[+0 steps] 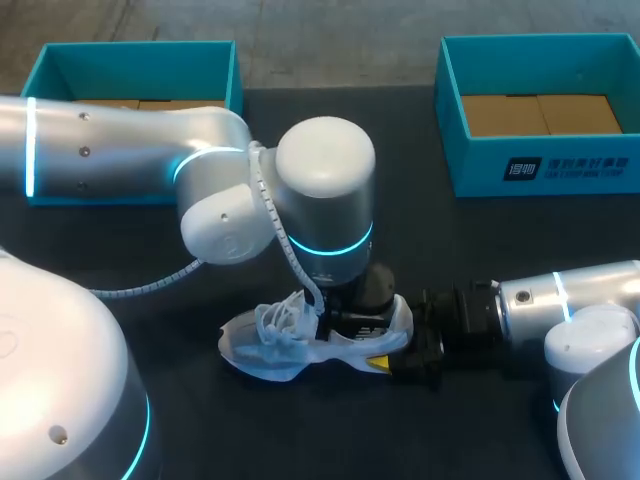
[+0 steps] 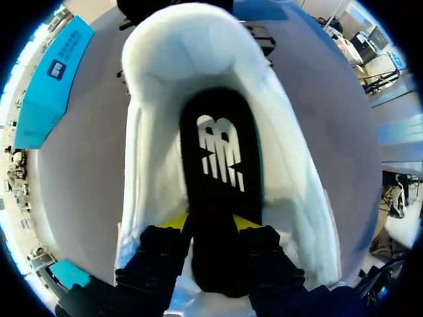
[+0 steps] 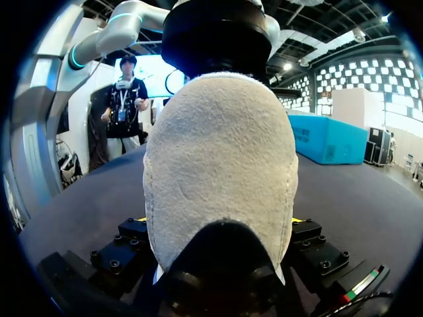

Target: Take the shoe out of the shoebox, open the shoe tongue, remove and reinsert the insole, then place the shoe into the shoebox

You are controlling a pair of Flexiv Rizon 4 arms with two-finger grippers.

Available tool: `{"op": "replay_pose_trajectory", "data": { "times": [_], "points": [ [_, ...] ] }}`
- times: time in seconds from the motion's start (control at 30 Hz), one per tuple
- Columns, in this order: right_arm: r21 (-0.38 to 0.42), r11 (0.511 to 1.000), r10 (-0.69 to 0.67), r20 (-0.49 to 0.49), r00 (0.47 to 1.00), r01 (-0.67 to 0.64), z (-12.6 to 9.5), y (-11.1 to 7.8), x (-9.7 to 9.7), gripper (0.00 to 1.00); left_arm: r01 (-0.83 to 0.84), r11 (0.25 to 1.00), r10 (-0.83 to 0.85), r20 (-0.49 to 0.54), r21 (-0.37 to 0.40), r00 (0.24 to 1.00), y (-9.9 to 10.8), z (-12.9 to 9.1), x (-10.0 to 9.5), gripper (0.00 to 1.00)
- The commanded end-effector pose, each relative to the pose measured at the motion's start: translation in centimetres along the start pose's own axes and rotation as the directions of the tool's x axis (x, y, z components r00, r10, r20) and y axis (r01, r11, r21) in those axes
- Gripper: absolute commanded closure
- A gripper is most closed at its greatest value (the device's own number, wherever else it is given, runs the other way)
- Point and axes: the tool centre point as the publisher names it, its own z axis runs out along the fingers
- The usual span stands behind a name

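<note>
Dark bench [image 1: 500,260]: I count two teal shoeboxes [image 1: 545,165] far, one white shoe [image 1: 265,358] near. Left pincer [image 2: 211,222] clamps the insole [image 2: 221,152], right pincer [image 3: 218,220] grips the shoe's heel.

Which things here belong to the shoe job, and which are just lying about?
Job: white lace-up shoe; black insole inside it; left pincer; right pincer; left teal cardboard shoebox or right teal cardboard shoebox.
Lying about: whichever shoebox is spare; cannot tell which.
</note>
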Motion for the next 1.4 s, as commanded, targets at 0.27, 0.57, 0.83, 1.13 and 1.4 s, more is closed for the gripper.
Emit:
{"op": "replay_pose_trajectory", "data": {
  "times": [0.27, 0.57, 0.83, 1.13, 1.4],
  "points": [
    [0.003, 1.0, 0.001, -0.001, 1.0, -0.001, 0.1, 0.0, 0.2, 1.0, 0.005, 1.0, -0.005, 0.029, 0.001, 1.0, 0.9, -1.3, -0.9, 1.0],
    [0.003, 1.0, 0.001, -0.001, 1.0, -0.001, 0.1, 0.0, 0.2, 1.0, 0.011, 0.992, 0.002, -0.108, 0.123, 0.994, 1.6, -3.6, 0.3, 1.0],
    [0.003, 1.0, 0.001, -0.001, 1.0, -0.001, 0.1, 0.0, 0.2, 1.0, 0.023, 0.982, 0.013, -0.191, 0.19, 0.982, 1.4, -4.9, 1.1, 1.0],
    [0.003, 1.0, 0.001, -0.001, 1.0, -0.001, 0.1, 0.0, 0.2, 1.0, 0.058, 0.958, 0.04, -0.33, 0.28, 0.943, 1.2, -6.6, 1.4, 1.0],
    [0.003, 1.0, 0.001, -0.001, 1.0, -0.001, 0.1, 0.0, 0.2, 1.0, 0.026, 0.957, 0.085, -0.365, 0.289, 0.927, 0.2, -7.6, 2.4, 1.0]
  ]
}}
